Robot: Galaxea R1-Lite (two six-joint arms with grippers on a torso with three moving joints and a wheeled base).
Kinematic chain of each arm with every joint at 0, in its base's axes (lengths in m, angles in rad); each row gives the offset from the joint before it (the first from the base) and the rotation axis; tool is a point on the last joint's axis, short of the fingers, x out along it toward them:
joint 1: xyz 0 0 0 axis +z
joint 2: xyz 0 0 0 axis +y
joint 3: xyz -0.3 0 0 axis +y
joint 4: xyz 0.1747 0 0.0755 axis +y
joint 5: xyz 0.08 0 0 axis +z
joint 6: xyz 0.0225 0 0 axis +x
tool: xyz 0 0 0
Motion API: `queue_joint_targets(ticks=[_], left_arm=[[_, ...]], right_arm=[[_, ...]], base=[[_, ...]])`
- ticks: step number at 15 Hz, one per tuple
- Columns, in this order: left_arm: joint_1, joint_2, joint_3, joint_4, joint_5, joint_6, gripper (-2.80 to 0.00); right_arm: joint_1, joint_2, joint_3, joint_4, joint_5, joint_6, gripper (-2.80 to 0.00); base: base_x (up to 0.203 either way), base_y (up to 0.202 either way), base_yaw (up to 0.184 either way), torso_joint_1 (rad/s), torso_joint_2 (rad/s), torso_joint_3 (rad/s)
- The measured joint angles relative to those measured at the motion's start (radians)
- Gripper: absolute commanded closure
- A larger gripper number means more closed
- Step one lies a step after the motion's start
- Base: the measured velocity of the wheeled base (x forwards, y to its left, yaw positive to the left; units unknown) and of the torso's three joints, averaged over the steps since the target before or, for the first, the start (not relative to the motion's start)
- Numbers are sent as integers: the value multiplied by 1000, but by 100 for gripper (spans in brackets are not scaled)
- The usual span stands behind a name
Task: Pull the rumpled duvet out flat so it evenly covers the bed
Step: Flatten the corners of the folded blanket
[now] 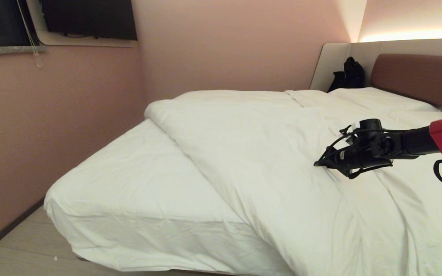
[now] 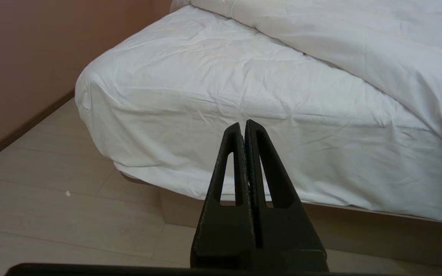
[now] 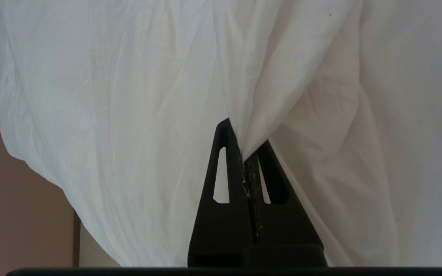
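Right pincer (image 1: 318,164) low on the duvet (image 1: 267,153), reaching in from the right side of the head view, fingers pressed together on a raised fold of the white cloth; in the right wrist view the same pincer (image 3: 244,151) closed with a ridge of duvet (image 3: 129,96) pinched between the black fingertips (image 3: 225,132), creases running away from the pinch. Duvet lying slantwise over the bed (image 1: 129,168), thick and wrinkled, covering the right part and hanging over the near edge, its left border running from the far corner down toward the near side. Left part of the mattress uncovered, only the thin white sheet (image 1: 136,184) visible there, stretched over the corner and down the side. One flat pillow (image 1: 378,99) near the reddish-brown headboard (image 1: 424,78), with a black bag (image 1: 349,74) in the corner behind it, against the beige panel. Left pincer (image 2: 244,128) not in the head view, seen only from its own wrist camera: shut, fingers touching, gripping nothing, held low before the bed's near corner, apart from the sheet (image 2: 244,88), above the pale floor (image 2: 52,214). Pink wall (image 1: 52,126) along the bed's left side.
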Motion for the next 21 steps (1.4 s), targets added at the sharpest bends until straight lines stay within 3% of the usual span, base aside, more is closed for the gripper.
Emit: queue_joint_targets(ticks=[7, 21], left_arm=[[0, 0, 0, 0, 0, 0, 0], [0, 0, 0, 0, 0, 0, 0]], right_arm=[[35, -53, 16, 51, 2, 3, 0], [274, -271, 201, 53, 2, -5, 0]], base=[[0, 0, 0, 0, 0, 0], [0, 0, 0, 0, 0, 0]])
